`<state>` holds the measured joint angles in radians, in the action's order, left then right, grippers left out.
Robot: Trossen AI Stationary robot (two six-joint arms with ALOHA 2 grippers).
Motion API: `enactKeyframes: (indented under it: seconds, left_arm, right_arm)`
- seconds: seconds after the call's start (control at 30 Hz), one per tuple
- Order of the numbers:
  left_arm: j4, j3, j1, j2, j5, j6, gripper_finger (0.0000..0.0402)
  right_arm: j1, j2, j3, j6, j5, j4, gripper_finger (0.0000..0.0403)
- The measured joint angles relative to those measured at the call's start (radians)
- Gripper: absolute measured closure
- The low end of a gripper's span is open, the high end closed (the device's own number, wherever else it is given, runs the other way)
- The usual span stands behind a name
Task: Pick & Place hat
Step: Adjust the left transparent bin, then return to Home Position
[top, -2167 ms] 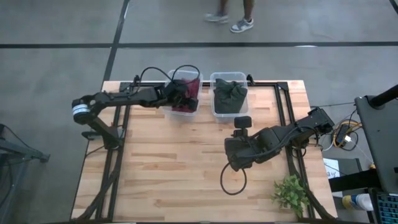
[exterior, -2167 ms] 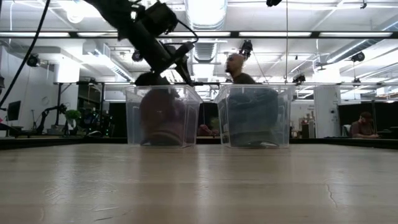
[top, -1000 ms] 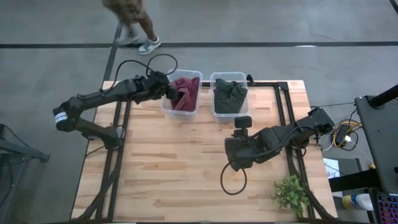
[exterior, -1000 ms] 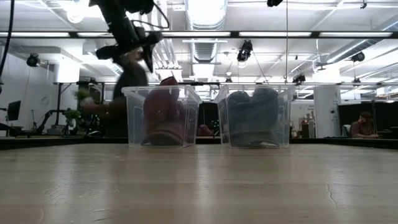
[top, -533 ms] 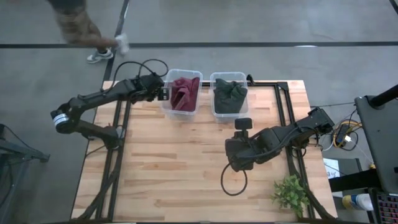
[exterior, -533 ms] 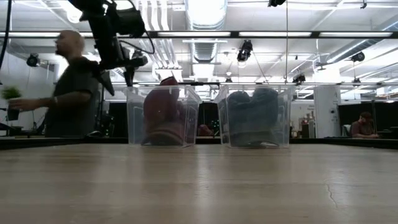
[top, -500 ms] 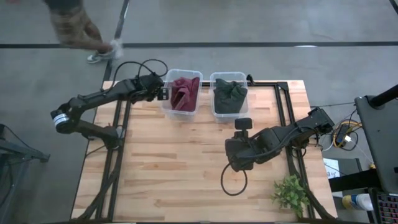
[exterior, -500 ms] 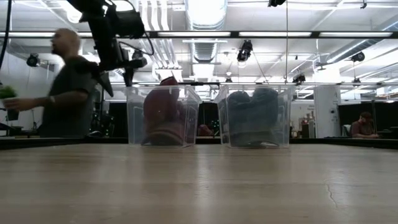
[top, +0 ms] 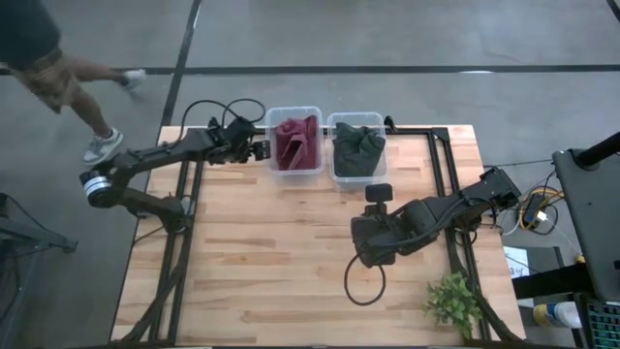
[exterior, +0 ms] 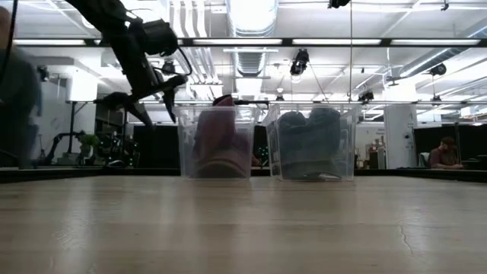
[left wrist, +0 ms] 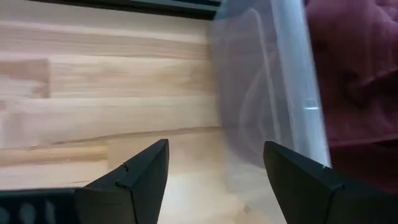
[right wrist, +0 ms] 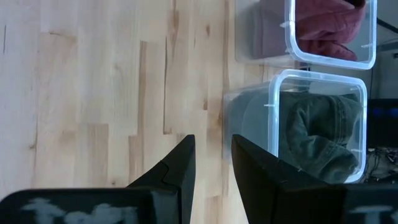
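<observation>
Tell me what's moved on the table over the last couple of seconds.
The left gripper has pulled out of the bin with the maroon hat, open and empty, and now sits just outside its left wall. That bin has slid right, close beside the bin with the green hat. The right gripper stayed parked mid-table.

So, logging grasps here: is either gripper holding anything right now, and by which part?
Nothing is held. The left gripper stands open beside the red hat's bin; the right gripper is empty.
</observation>
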<state>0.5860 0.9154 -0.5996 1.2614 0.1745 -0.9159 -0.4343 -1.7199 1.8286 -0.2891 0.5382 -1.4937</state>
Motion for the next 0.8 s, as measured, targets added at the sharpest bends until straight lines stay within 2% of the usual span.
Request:
enactKeyframes:
  seconds: [0.2,0.33,0.6,0.8]
  left_arm:
    - [0.116,0.027,0.004,-0.074,0.013,0.002,0.0147]
    - [0.129,0.057,0.068,-0.185,-0.003,0.005,0.0147]
    - [0.057,0.093,0.351,-0.452,-0.008,0.188,0.0147]
    - [-0.023,0.093,0.597,-0.569,-0.010,0.382,0.0147]
  right_arm:
    - [-0.002,0.005,0.000,0.000,0.006,-0.043,0.0303]
    - [0.008,0.044,0.000,-0.003,0.027,-0.043,0.0303]
    - [0.019,0.280,-0.002,-0.068,0.112,-0.020,0.0303]
    - [-0.004,0.516,-0.084,-0.052,0.120,0.047,0.0303]
